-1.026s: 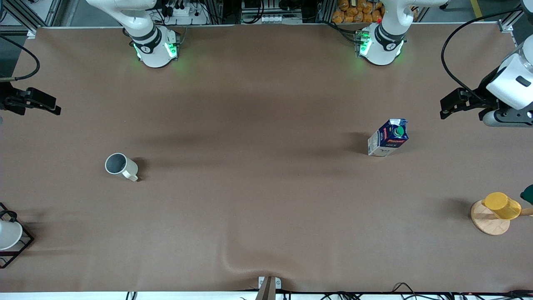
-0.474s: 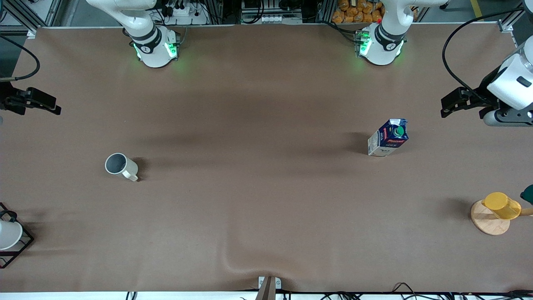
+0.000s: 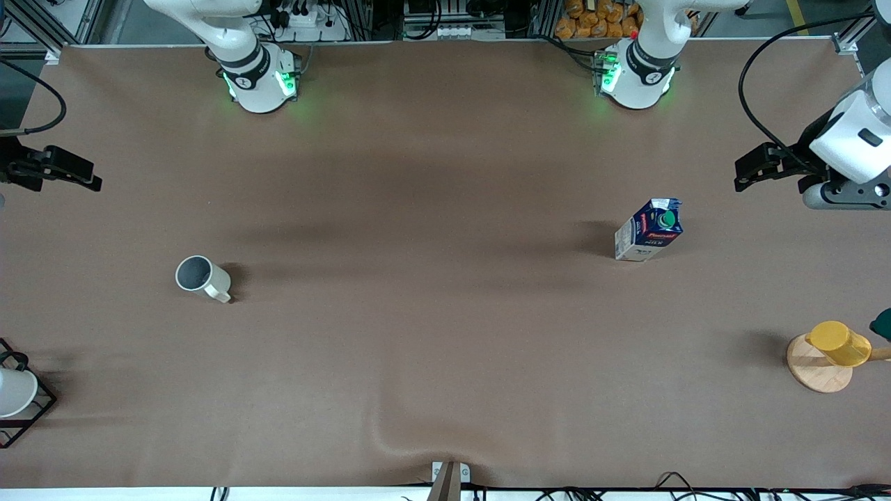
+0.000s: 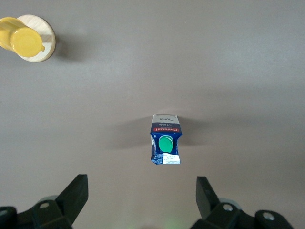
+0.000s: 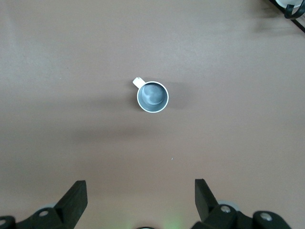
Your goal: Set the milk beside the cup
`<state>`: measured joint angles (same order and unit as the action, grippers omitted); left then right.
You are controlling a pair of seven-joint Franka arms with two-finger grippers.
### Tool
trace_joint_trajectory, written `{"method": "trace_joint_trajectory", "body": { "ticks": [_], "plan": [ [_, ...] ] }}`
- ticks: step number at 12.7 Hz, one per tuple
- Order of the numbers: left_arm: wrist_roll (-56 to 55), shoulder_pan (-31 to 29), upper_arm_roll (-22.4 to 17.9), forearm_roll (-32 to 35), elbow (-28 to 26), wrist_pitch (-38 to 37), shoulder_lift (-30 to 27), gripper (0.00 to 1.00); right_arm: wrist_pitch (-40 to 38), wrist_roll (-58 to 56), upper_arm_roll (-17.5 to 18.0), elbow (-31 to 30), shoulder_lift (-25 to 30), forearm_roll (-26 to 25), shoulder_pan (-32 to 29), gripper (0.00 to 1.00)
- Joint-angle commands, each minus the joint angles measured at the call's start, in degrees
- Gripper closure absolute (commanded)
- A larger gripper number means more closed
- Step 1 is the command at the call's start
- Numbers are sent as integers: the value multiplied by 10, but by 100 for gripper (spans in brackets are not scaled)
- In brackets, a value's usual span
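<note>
**Camera set-up: one high overview, two wrist views looking down**

The whole table (image 3: 445, 174) is taken from high across it, facing the arm bases. Each wrist view is aimed straight down from well above: the milk (image 4: 165, 139) is shared by the left, the cup (image 5: 152, 97) by the right.

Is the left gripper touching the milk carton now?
Apart. The left wrist view shows the open left gripper with bare table between its fingers and the milk carton.

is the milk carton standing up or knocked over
Upright. The milk stands on its base on the table, gable top and green cap facing up toward the left wrist camera.
</note>
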<state>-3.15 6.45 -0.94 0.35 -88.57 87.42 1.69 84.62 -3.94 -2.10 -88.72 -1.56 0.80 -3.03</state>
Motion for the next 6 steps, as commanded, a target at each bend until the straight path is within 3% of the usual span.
{"method": "trace_joint_trajectory", "body": {
  "ticks": [1,6],
  "plan": [
    [10,1,-2,-7,4,-10,2,0,-5,-4,-3,2,1,3,1,0],
    [5,0,-2,-10,1,-9,4,0,-5,-3,-3,3,0,3,0,0]
  ]
}}
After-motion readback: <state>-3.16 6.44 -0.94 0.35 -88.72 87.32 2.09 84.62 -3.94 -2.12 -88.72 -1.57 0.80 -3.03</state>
